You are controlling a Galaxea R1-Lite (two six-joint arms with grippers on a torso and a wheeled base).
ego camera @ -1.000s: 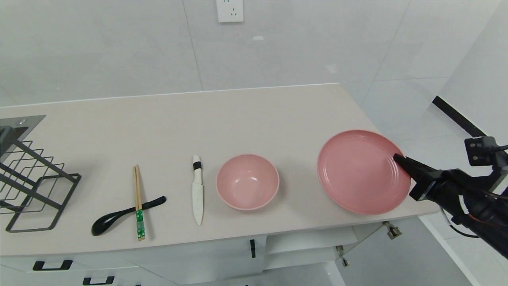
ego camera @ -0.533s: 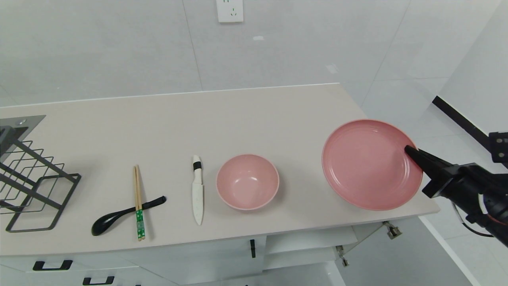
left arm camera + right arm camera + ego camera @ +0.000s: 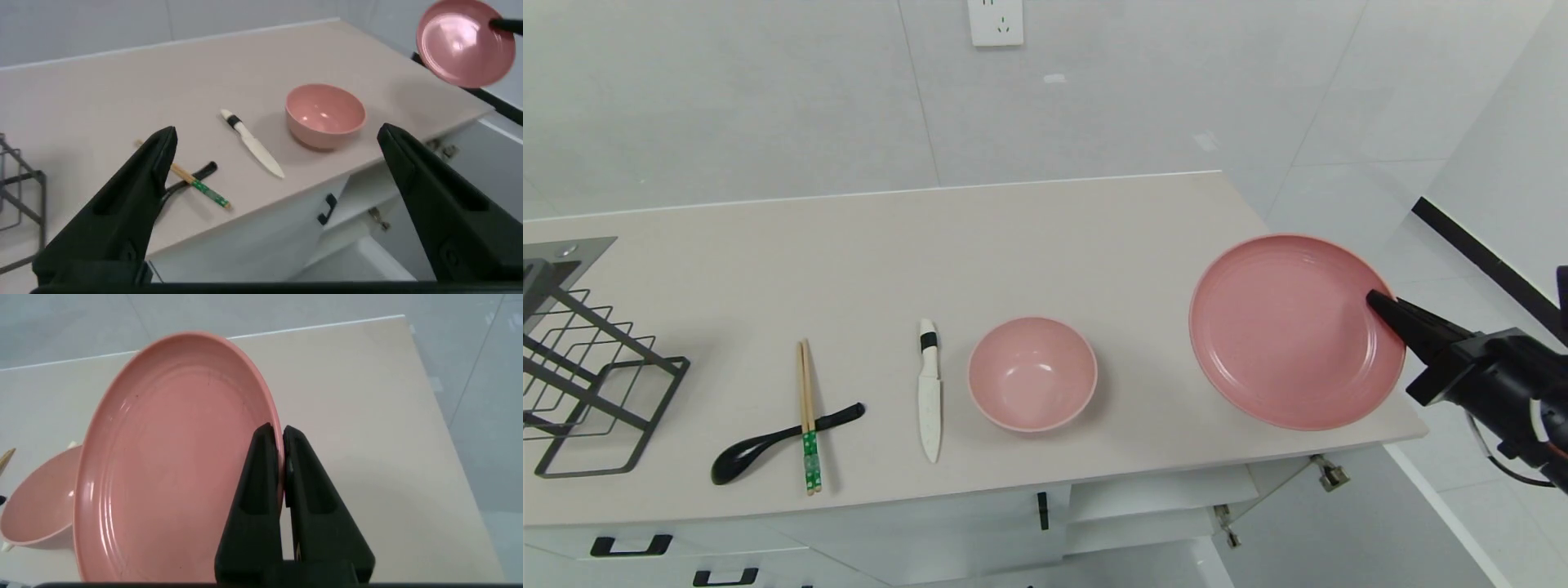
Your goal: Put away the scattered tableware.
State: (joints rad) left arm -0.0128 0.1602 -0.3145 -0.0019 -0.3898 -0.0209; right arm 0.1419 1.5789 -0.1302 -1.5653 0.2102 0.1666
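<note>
Took in the counter [image 3: 1013, 245] first: pale, long, running left to right under the wall. Found the wire dish rack [image 3: 658, 416] at its far left end, well apart from everything pink. Found the plate [image 3: 1290, 331] at the opposite, right end, raised off the surface, tilted, and partly out past the counter's right edge. Saw the right gripper [image 3: 1380, 302] pinched tight on the plate's right rim, one finger on the face and one behind, reaching in from the right. Judged that a narrow bite on a wide disc, liable to swing or slip under a quick carry. Saw the left gripper [image 3: 276, 131] spread wide with nothing in it, set back on the counter's near side and closer to the rack than the right one.

Reckoned the coming move hung on one relation. Placed the rack fully leftward of the held plate, with the whole row of tableware lying between. Judged that to call for either a long carry across above the row, or a handover to the nearer left arm.

Noted the bowl [image 3: 1032, 374] upright near the middle, left of the plate and apart from it. Noted the knife [image 3: 929, 392] just left of the bowl, long axis running far to near, banded handle at the far end. Noted the black spoon [image 3: 768, 441] farther left, lying aslant. Noted the chopsticks [image 3: 807, 408] laid across its handle, touching it, paired and running far to near. Counted all four as not yet put away.
</note>
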